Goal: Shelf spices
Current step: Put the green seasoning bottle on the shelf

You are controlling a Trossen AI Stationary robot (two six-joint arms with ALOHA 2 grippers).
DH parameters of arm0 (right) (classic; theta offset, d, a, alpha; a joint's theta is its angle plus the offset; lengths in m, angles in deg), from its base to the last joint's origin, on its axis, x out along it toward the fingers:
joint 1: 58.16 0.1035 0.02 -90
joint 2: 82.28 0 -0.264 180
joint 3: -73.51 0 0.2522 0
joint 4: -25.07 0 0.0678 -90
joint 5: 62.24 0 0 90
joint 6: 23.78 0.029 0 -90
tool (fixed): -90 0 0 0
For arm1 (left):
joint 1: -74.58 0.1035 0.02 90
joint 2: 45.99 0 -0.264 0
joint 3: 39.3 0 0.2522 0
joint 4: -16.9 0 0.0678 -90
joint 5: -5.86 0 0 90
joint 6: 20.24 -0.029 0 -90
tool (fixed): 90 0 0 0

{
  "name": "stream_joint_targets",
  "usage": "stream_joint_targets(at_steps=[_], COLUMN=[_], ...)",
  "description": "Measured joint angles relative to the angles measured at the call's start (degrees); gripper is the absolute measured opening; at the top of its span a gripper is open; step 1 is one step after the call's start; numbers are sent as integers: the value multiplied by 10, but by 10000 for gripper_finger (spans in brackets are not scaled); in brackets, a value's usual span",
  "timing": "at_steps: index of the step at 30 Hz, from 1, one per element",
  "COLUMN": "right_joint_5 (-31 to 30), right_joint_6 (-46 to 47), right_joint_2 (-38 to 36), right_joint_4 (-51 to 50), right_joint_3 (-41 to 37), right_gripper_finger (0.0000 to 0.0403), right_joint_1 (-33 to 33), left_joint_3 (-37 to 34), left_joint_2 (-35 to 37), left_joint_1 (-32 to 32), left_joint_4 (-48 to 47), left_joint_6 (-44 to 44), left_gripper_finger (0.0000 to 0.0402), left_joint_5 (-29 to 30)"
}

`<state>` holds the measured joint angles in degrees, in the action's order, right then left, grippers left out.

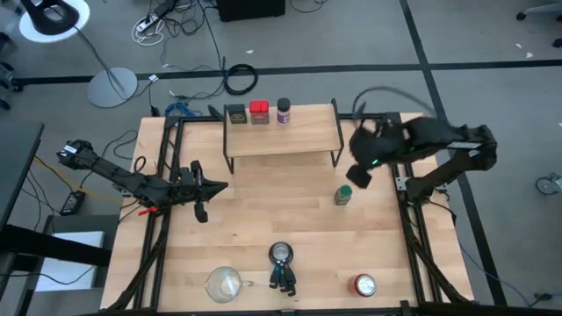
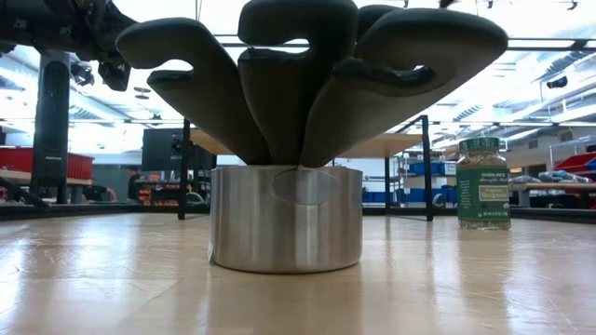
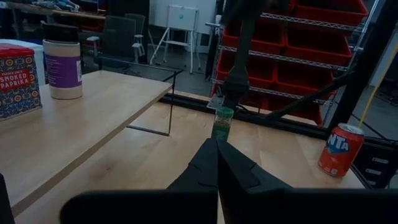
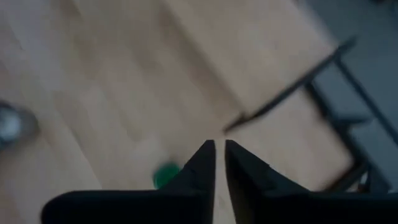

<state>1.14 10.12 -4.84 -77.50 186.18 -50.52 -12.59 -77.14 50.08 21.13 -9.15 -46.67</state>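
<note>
The shelf stands at the table's far middle. On its far edge stand the olive tin, the red tin and the purple-labelled jar, also seen in the left wrist view as the red tin and the purple-labelled jar. The green jar stands upright on the table, right of the shelf's near right leg. My right gripper moves fast, high above and beyond it, fingers almost together, touching nothing. My left gripper waits shut at the table's left.
A steel cup with dark utensils stands near the table's near edge. Beside it are a clear glass cup and a round red can with a silver top. Bare tabletop lies between the shelf and the steel cup.
</note>
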Motion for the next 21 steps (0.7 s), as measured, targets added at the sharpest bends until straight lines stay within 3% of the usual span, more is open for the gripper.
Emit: stream_joint_targets(at_steps=[9, 16, 21], right_joint_5=[93, 178, 194], right_joint_6=[-10, -45, -60], right_joint_2=[14, 38, 51], right_joint_4=[54, 103, 124], right_joint_3=[-189, -222, -223], right_gripper_finger=[175, 284, 313], right_joint_1=[-5, -7, -7], left_joint_3=[0, 0, 0], left_joint_2=[0, 0, 0], left_joint_1=[0, 0, 0], left_joint_4=[6, 10, 9], left_joint_6=[14, 16, 16], left_gripper_finger=[1, 1, 1], left_joint_5=[0, 0, 0])
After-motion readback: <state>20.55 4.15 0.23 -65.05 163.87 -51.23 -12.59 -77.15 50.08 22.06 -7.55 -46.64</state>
